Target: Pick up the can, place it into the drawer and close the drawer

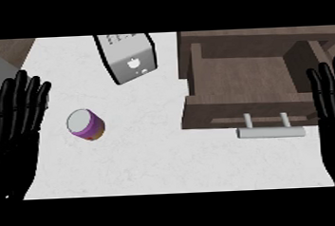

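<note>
A purple can (pixel 86 124) with a silvery lid and an orange band stands on the white counter (pixel 165 162) at the left. The wooden drawer (pixel 249 73) at the right is pulled open, its inside bare, and a silver bar handle (pixel 271 131) sticks out of its front panel. My left hand (pixel 17 112) shows at the left edge, fingers straight and pointing up, a little left of the can and apart from it. At the right edge my right hand (pixel 331 98) rests the same way, beside the drawer's right side.
A printed box (pixel 128 57) stands at the back of the counter, between the can and the drawer. Bare white counter stretches across the middle and front. A wooden strip shows at the top left corner.
</note>
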Controlling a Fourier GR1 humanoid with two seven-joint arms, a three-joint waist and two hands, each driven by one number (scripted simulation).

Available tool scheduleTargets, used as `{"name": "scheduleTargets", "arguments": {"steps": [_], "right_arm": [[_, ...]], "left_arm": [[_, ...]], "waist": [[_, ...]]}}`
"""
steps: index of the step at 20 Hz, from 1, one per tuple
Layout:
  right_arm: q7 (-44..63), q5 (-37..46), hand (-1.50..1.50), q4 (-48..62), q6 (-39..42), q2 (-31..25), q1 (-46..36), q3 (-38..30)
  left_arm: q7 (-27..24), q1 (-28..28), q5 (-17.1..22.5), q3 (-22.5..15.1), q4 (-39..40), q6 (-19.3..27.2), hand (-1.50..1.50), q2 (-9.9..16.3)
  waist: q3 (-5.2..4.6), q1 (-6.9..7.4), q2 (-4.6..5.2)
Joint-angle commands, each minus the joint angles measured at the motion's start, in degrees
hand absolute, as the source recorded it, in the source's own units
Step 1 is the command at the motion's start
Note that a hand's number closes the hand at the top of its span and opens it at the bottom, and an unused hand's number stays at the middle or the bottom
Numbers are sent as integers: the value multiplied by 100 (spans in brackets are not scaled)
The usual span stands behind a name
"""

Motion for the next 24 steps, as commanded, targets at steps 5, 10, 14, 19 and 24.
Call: {"name": "scheduleTargets", "arguments": {"steps": [5, 10, 14, 19, 24], "right_arm": [[433, 0, -150, 116, 111, -20, -234, 170], [1424, -6, -150, 66, -476, 52, 630, -445], [1498, -452, -150, -42, -210, -147, 678, -855], [1083, -1043, -150, -8, 291, -368, 1160, -1515], [929, -1053, -150, -447, 612, -170, 1930, -1457]], "left_arm": [[-509, -329, 1710, 1022, 845, -1432, -150, 786], [807, 456, 1527, 1021, 1044, -1402, -150, 1224], [1038, 541, 2116, 1515, 948, -1722, -150, 1417], [1498, 788, 2355, 1718, 300, -1820, -150, 1442], [2069, 150, 2797, 2065, 553, -1751, -150, 1729]], "waist": [[113, -60, -170], [118, -82, -188], [120, -62, -188], [122, -57, -190], [122, -110, -187]]}}
